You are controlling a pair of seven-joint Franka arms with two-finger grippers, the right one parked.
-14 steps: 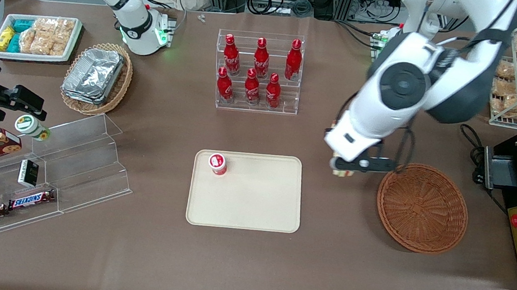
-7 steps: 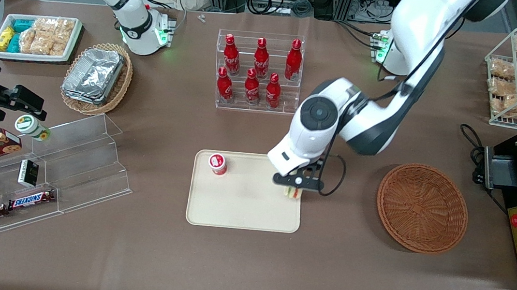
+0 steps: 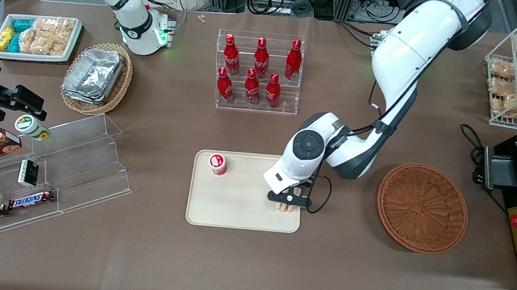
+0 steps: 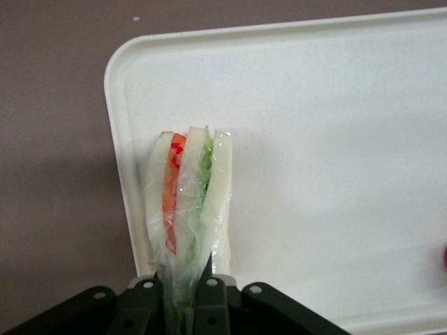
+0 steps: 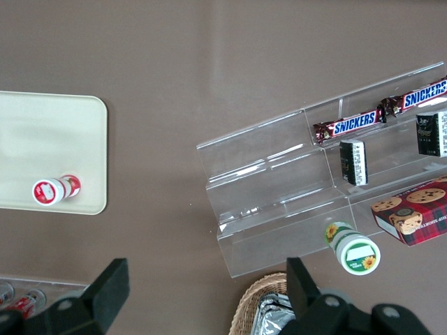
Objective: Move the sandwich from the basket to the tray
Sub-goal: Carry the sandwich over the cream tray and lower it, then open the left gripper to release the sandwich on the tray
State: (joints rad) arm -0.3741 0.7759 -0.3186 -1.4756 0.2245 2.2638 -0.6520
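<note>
This is a robot lab set up like a little shop. Snack bars point(image 3: 31, 199) sit on clear shelves point(image 3: 71, 162), red bottles point(image 3: 259, 70) stand on a rack, and cables point(image 3: 275, 1) (lots of them) run along the table point(image 3: 244, 270).

My left arm has swung the gripper point(image 3: 287, 202) from beside the basket point(image 3: 421, 207) to over the tray point(image 3: 241, 211), then lower & nearer the front cam. The sandwich point(image 3: 284, 207), pinched between the fingers point(image 4: 209, 296), has come w/ it, now low over the tray's corner.
</note>
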